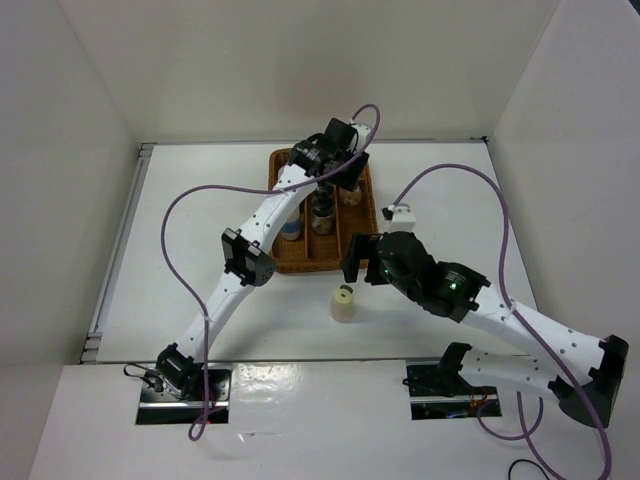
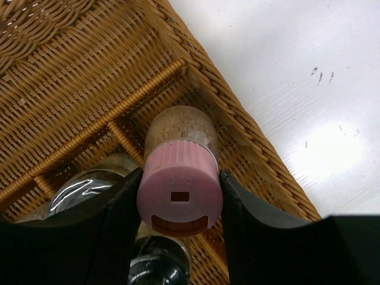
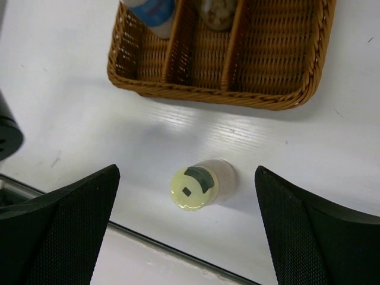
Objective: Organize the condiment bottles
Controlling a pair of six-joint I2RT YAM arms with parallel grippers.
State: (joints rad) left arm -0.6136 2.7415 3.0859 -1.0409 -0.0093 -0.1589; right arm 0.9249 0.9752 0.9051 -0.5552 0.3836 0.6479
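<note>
1. Condiment bottles (image 1: 322, 215): small stiff cylinders, probably light; smooth round walls likely slippery, so best taken across the ribbed cap or just below it.
2. Pink-capped bottle (image 2: 180, 190): pinched at the cap by the left gripper (image 2: 180, 199), both fingers (image 2: 113, 237) pressed against opposite sides. Sits over the far right part of the wicker basket (image 2: 89, 89); cannot tell whether its base rests on the wicker.
3. Pale-yellow-capped bottle (image 3: 193, 189): stands upright on the table (image 3: 71, 119), outside the basket, just near of its near rim.
4. Right gripper (image 3: 187, 178): hovers above that bottle, spread wide, touching nothing.
5. Wide base and short body, so probably not easy to tip; still calls for a centred, level squeeze on the cap. Glass or plastic, cannot tell; a gentle set-down seems wise.
6. Basket contents: wicker partitions split it into lanes. Holds a blue-labelled bottle (image 3: 151, 10) in the left lane and another bottle (image 3: 217, 12) in the middle one; shows bare wicker at the near end of the right lane.
7. Left wrist view: shows a glossy lid (image 2: 83, 189) and a dark cap (image 2: 157, 264) just beside the pink one.
</note>
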